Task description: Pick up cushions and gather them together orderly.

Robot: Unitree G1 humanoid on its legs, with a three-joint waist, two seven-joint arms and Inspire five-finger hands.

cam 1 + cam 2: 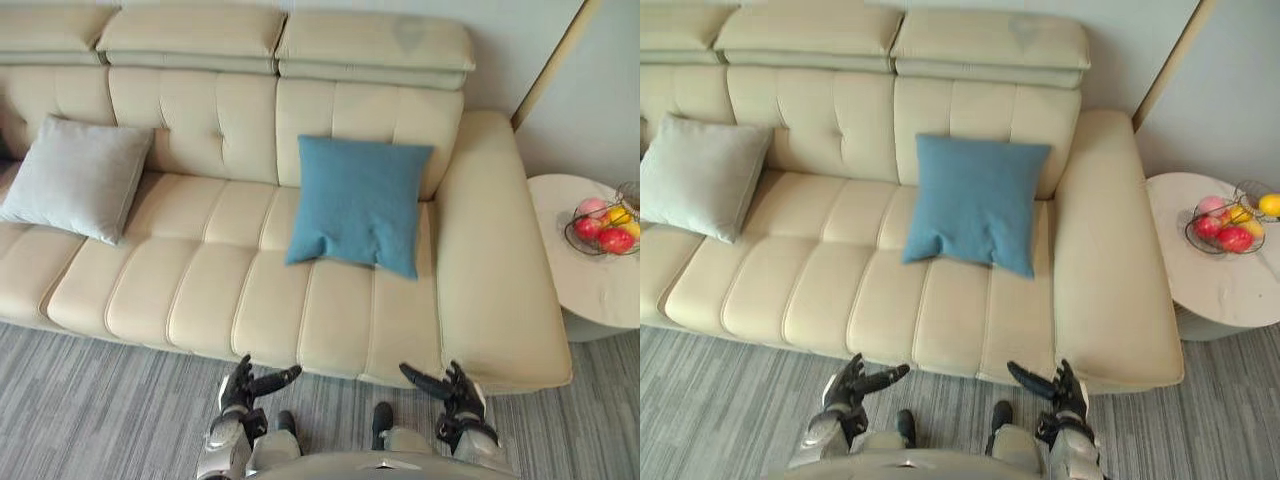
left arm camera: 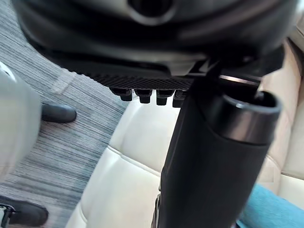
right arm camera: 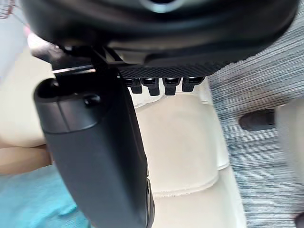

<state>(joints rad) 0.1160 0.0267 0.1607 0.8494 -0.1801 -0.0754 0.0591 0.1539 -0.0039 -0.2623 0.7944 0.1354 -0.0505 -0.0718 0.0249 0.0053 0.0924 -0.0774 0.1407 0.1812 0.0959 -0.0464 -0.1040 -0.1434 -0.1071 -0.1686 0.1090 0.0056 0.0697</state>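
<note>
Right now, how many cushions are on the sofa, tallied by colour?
Blue cushion: 1
Grey cushion: 1
Total: 2, lying apart on the sofa

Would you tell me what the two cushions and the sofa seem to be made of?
The blue square cushion looks like matte woven fabric, softly creased at its corners. The pale grey square cushion seems similar matte cloth. The cream sofa is probably leather or imitation leather: smooth, faintly shiny stitched panels.
</note>
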